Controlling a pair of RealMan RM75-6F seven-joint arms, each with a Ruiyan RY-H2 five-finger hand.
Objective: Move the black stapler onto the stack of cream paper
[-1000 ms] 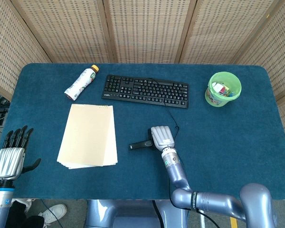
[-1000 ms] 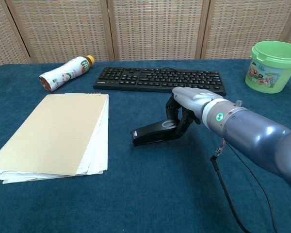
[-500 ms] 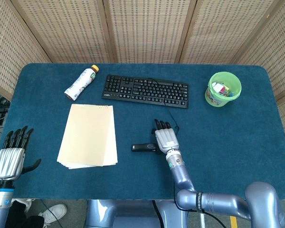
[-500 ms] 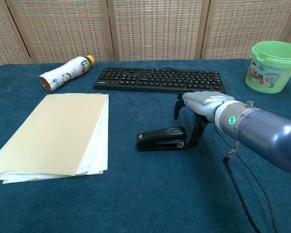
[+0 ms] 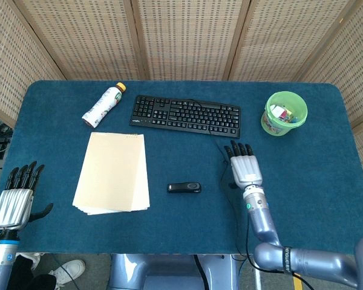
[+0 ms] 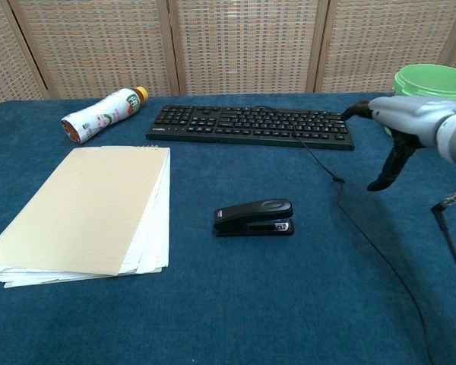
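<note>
The black stapler point(image 5: 184, 188) lies flat on the blue table point(image 5: 327, 181), about midway between the left and right edges and nearer the front edge than the back. Its long side runs left to right. No hand touches it. The stack of cream paper point(image 5: 113, 173) lies just to its left, apart from it, with a strip of bare cloth between the two. The sheets fan out a little at the stack's front edge.

The right hand point(image 5: 245, 167) hovers to the right of the stapler, well apart from it, palm down with its fingers point(image 5: 237, 148) spread and pointing toward the back edge; it holds nothing. In the chest view, only part of this hand point(image 6: 399, 129) shows at the right border, its thumb hanging down above the cloth. The left hand point(image 5: 14, 196) hovers over the front left corner of the table, fingers straight and slightly apart, thumb out to the side, empty.

A black keyboard point(image 5: 186, 115) lies along the back half, its cable point(image 6: 342, 199) trailing forward across the cloth past the right hand. A white bottle point(image 5: 103, 104) with an orange cap lies on its side near the back left corner. A green bucket point(image 5: 284, 113) stands toward the back right corner with small items inside.
</note>
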